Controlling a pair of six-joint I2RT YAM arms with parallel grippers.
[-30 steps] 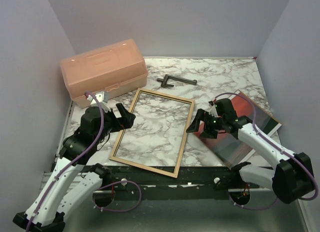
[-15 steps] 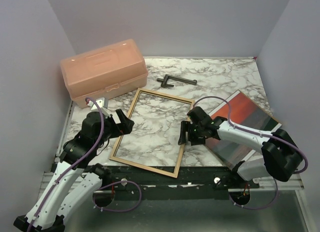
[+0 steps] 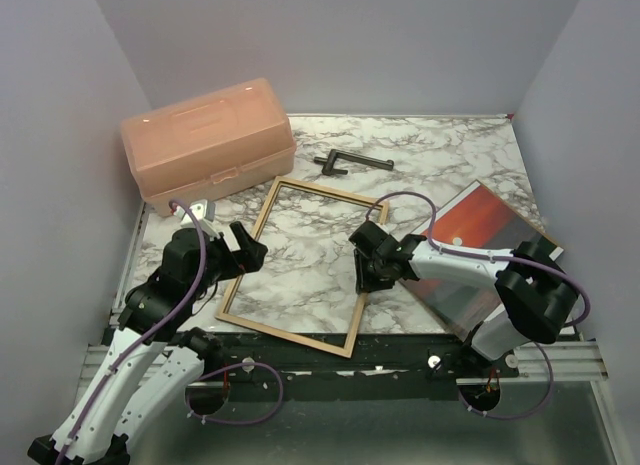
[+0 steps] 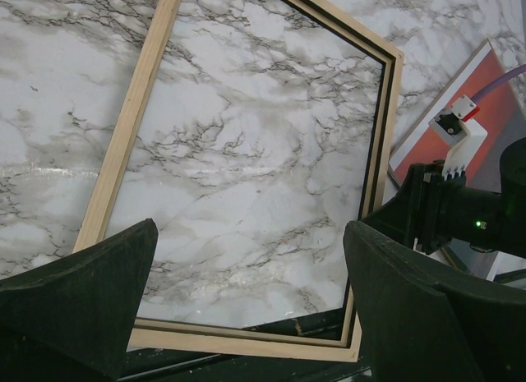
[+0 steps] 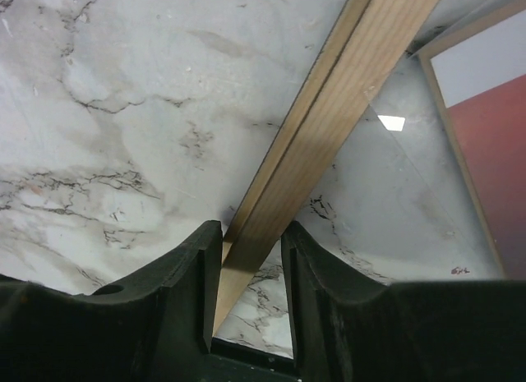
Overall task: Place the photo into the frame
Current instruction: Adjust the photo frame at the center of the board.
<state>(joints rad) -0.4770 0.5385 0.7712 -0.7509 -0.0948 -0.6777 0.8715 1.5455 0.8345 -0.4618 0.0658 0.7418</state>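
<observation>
The frame (image 3: 330, 190) lies flat in the middle of the worktop (image 3: 450, 155), tan face up and turned askew, with one corner at the near edge. The marble shows through its empty opening.

The right fingers (image 5: 193, 292) are down on the frame's right rail, toward its near end. In the right wrist view they stand one on each side of that tan rail, drawing in on the wood between them (some marble still shows beside the right finger). They are still closing on the frame.

The left fingers (image 4: 90, 292) hang over the opposite, left rail. From their own camera they are spread wide and hold nothing, with the empty opening and the near rail seen between them.

The photo (image 3: 480, 230) lies picture side up by the right edge of the worktop, just beside the frame's right rail. The right arm (image 3: 455, 260) crosses over part of it. Its far part shows red sky and its near part a pale glossy sheen. A strip of marble shows between it and the frame.

In the far left corner sits a pale orange box (image 3: 208, 145) with its lid shut. Near the far edge lies a dark T-shaped tool (image 3: 352, 163), apart from the frame.
</observation>
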